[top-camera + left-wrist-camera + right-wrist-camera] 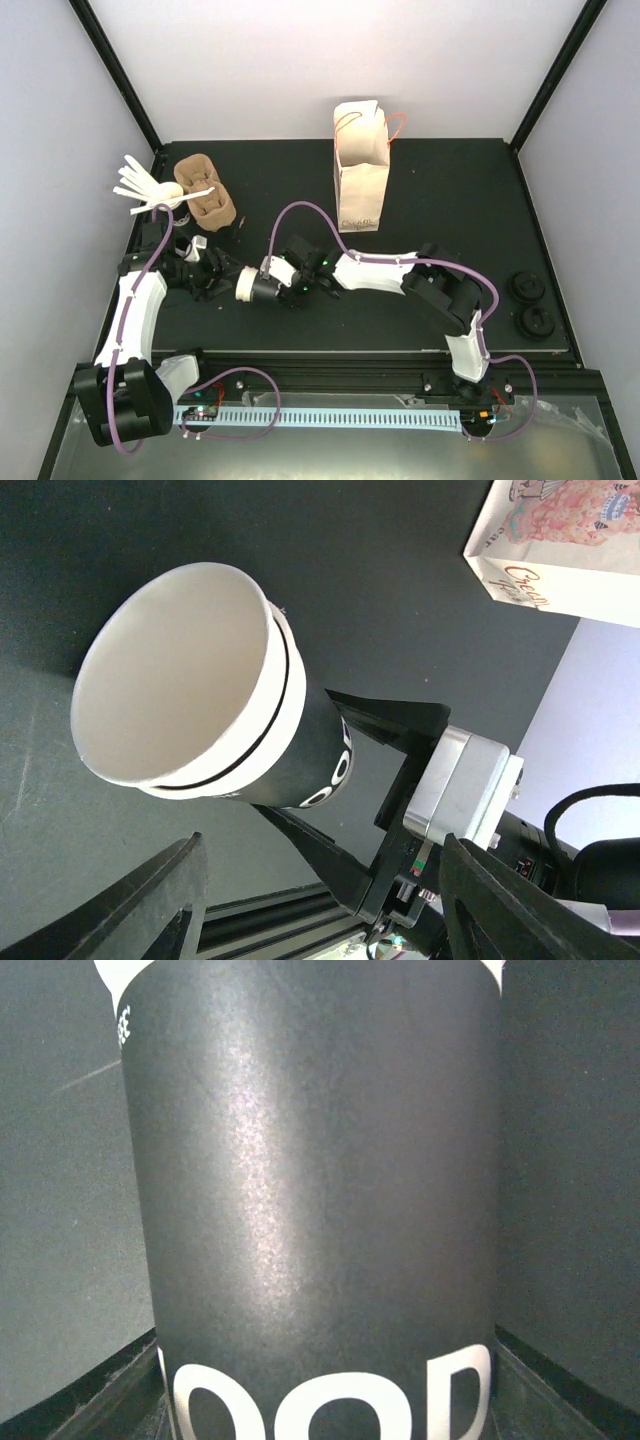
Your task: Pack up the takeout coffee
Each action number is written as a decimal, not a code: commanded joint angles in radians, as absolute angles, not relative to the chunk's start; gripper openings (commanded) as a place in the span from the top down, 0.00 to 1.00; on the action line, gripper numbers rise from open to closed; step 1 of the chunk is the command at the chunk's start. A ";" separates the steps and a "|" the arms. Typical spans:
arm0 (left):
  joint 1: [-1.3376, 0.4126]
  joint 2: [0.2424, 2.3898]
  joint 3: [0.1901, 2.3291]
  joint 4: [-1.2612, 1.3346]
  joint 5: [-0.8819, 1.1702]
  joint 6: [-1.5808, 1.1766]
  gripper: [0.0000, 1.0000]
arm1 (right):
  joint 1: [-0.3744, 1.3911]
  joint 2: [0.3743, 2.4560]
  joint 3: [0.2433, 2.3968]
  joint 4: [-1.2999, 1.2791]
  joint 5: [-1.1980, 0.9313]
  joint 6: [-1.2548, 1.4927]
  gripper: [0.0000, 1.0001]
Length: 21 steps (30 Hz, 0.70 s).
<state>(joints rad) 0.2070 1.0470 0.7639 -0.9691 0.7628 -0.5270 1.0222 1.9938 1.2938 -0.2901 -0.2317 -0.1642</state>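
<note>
The black table (440,180) carries everything. The right arm (385,270) lies low across it. It runs from its base at the near right edge, folds at the elbow, and stretches leftward to just left of the table's middle. The left arm (135,310) rises from its base at the near left and bends inward, so that its wrist faces the other arm's tip.

A white paper bag (360,170) with thin orange handles stands upright at the back, right of centre. The left wrist view shows pink artwork and a cursive word on it that may read "Cream", though it is cut off at the edge. A brown pulp carrier (205,196) sits at the back left, with white stirrer sticks (145,185) fanned beside it.

The right gripper (262,288) is clamped on a black paper cup (245,285), one black finger on each side of its wall. The cup is held lying sideways above the table. It has no lid, and its pale open mouth points at the left gripper (208,275). That gripper has its fingers spread wide just short of the rim, touching nothing. Large white letters "OOD" run round the cup's base end.

Two round black lids (530,305) lie side by side at the table's right edge, well apart from the cup.
</note>
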 commanded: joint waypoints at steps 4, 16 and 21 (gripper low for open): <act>0.201 1.053 0.803 -0.940 0.777 -0.531 0.34 | 1.010 1.905 1.251 -0.258 -0.253 -0.205 0.34; 0.146 1.099 0.854 -0.807 0.972 -0.451 0.39 | 0.988 1.695 1.078 -0.237 -0.291 -0.303 0.36; 0.103 1.085 0.834 -0.750 1.077 -0.404 0.45 | 0.980 1.654 1.047 -0.240 -0.320 -0.323 0.36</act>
